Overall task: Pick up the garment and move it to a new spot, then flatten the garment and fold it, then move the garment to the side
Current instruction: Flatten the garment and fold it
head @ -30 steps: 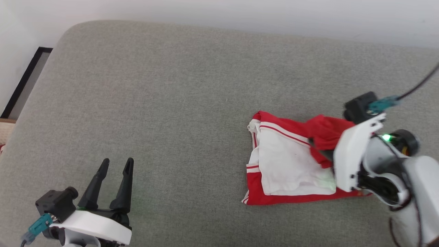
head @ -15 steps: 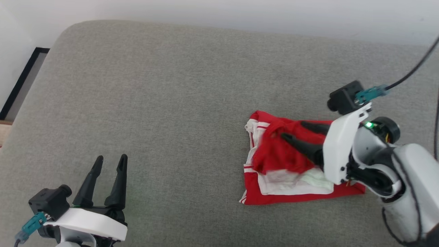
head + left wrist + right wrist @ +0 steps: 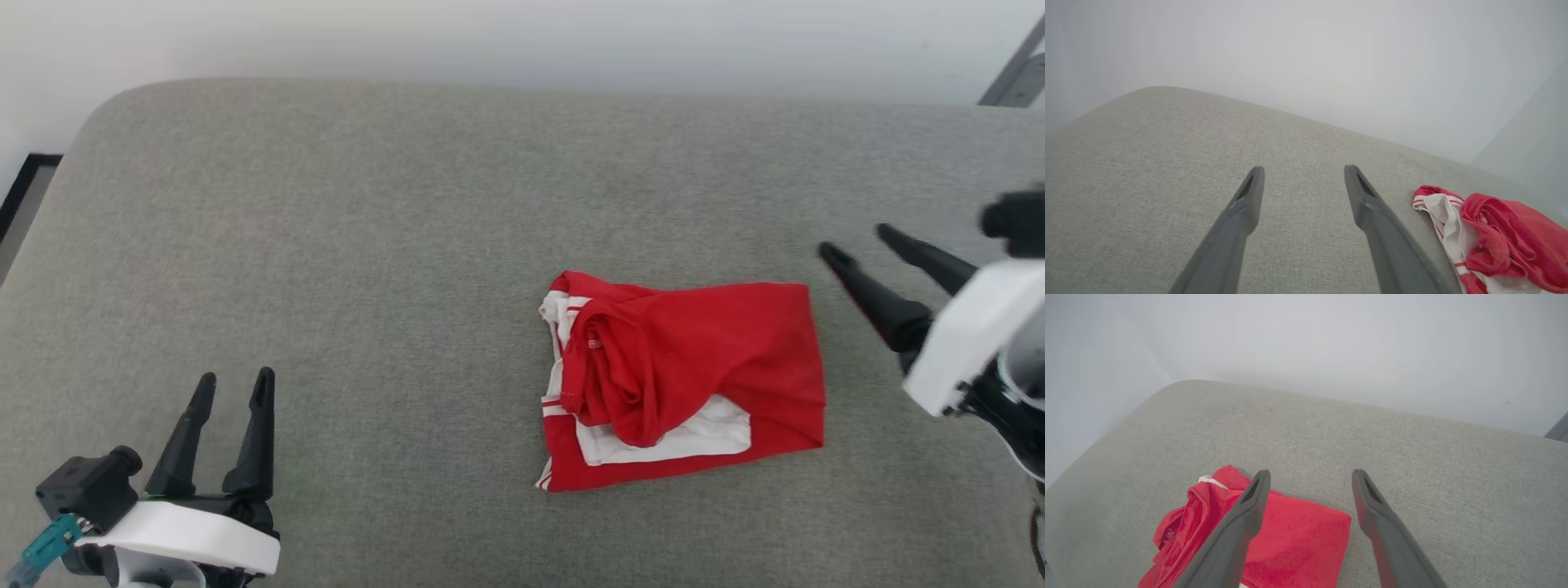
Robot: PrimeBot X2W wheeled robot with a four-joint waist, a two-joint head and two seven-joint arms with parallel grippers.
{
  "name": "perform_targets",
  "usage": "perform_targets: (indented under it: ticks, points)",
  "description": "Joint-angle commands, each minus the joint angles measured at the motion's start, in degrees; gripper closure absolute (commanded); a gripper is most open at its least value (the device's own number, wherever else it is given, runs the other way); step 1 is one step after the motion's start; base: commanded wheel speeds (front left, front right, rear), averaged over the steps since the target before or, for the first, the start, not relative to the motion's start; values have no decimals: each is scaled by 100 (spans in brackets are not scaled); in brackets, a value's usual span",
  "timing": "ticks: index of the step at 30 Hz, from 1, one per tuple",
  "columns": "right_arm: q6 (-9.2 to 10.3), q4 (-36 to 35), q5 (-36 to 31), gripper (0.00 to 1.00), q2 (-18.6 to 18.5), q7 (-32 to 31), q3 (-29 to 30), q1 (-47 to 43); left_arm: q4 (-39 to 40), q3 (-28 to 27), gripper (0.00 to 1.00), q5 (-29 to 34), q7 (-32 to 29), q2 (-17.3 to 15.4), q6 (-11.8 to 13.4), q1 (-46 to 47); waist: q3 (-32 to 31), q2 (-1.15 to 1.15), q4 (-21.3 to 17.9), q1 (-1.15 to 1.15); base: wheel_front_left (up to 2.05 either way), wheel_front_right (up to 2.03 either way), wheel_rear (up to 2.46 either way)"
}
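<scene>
The garment [image 3: 694,371] is a red shirt with white sleeve parts, lying folded and a bit bunched right of centre on the grey cushion [image 3: 408,204]. It also shows in the left wrist view as the garment [image 3: 1498,241] at the lower right, and in the right wrist view as the garment [image 3: 1290,539] under and left of the fingers. My right gripper [image 3: 857,241] hangs open just right of the shirt, apart from it, holding nothing. My left gripper [image 3: 233,382] stands open at the lower left, far from the shirt.
The cushion's rounded far edge meets a pale wall [image 3: 522,33]. A dark-framed object [image 3: 20,192] lies past the cushion's left edge. A grey bar [image 3: 1016,77] shows at the top right corner.
My right gripper has let go of the red fabric and drawn back to the right. The red layer now lies spread over the white sleeve. The head camera has also shifted.
</scene>
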State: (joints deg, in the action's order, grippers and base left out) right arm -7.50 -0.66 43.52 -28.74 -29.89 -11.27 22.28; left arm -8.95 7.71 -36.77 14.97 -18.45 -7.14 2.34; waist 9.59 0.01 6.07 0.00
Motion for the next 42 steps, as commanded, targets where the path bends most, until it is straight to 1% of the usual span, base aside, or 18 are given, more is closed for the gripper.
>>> perform_targets:
  ticks: [1,3,6,12,19,23,25,28,34,42]
  points:
    - [3,-43,-107,0,7,225,157,-189,30,-56,0,54,26,-24,-33,-57,-59,-1,-78,0,0,0,0]
    - [3,-47,-189,0,69,483,377,-394,59,-123,0,53,26,-11,-34,-118,-108,-1,-135,0,0,0,0]
    - [3,-186,-382,0,71,957,532,-645,101,-219,0,130,26,-9,-36,-187,-165,-1,-227,0,0,0,0]
    - [3,-33,-711,0,231,1956,850,-1192,169,-469,0,324,26,34,-32,-319,-305,-1,-380,0,0,0,0]
    - [3,222,-1224,0,417,2832,974,-1635,251,-717,0,559,26,122,-34,-540,-466,-1,-534,0,0,0,0]
    - [3,457,-1382,0,406,3356,918,-1799,296,-837,0,704,26,169,-37,-640,-545,-1,-597,0,0,0,0]
    - [3,591,-1431,0,506,3578,924,-1885,326,-901,0,785,26,184,-37,-687,-609,-1,-616,0,0,0,0]
    - [4,809,-1511,0,511,3965,924,-1992,362,-940,0,877,26,234,-38,-783,-702,-1,-628,0,0,0,0]
    - [3,1199,-1560,0,583,4360,811,-2164,414,-995,0,1017,26,289,-39,-958,-869,-1,-624,0,0,0,0]
    - [3,1427,-1513,0,697,4509,669,-2253,468,-1053,0,1146,26,351,-39,-1090,-968,-1,-599,0,0,0,0]
